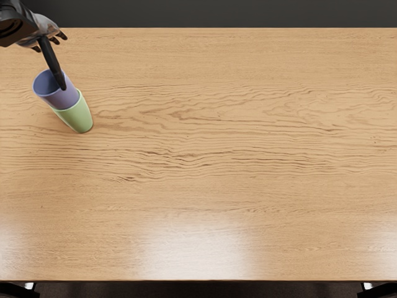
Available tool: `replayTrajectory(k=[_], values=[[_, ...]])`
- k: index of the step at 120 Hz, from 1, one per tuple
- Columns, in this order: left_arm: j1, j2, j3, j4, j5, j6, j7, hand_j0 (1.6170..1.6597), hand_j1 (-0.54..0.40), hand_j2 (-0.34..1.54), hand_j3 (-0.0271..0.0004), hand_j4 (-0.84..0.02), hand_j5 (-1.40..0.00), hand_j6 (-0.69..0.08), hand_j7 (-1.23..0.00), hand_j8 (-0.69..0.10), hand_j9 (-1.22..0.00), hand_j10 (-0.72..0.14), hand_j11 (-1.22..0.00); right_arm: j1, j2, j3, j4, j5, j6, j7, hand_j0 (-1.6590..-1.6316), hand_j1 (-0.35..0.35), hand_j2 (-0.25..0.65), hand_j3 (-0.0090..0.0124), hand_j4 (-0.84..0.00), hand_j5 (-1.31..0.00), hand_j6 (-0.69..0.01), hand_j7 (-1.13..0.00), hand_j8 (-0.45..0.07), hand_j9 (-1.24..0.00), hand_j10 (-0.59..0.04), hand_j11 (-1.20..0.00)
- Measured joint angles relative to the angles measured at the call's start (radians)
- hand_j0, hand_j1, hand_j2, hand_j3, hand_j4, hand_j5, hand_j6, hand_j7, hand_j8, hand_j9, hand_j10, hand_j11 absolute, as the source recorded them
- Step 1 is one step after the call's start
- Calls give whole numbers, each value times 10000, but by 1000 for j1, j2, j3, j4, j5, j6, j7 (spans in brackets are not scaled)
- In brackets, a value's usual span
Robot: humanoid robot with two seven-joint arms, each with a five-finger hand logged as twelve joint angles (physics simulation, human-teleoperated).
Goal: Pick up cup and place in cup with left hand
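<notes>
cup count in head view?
2, both toward the upper left of the view: the purple cup sits nested in the green cup. Another nested deeper inside would be hidden.

Bright overall; soft white glare patches along near part of tabletop point(217, 192); wood grain sharp, background dim.

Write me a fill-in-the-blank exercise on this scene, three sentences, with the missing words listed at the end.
1. The purple cup is nested in the outer cup, whose colour is ____.
2. Both cups are near the ____ end of the wooden table, as pictured.
3. One long, dark ____ of the left robot hand extends down over the purple cup's rim in this view.

Missing words: green; left; finger
</notes>
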State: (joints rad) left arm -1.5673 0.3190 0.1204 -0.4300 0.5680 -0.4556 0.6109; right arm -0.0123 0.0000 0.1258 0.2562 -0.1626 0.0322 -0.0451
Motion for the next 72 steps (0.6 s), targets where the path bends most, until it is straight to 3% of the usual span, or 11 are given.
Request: replayTrajectory(k=[35,53,72], values=[[-7,11,2,-33,-49,-2,0,16580,3481,30,0,-40,-27,-44,-25,-41,-24,-35,-23,0,0,0,0,0,0,-1,-16581,-3202,-50,0,-238,-311,-237,-311,-238,-311,-239,-311],[-37,74,1,-116,-52,3,0,16581,3487,17,0,-23,-14,-28,-12,-25,-12,-20,-11,0,0,0,0,1,0,-1,-16581,-3202,-50,0,-238,-311,-237,-311,-238,-311,-238,-311],[-67,73,-3,-202,-103,1,0,16581,3491,10,0,-23,-8,-29,-7,-26,-6,-19,-5,0,0,0,0,1,0,-2,-16581,-3202,-50,0,-238,-311,-237,-311,-238,-311,-238,-311]])
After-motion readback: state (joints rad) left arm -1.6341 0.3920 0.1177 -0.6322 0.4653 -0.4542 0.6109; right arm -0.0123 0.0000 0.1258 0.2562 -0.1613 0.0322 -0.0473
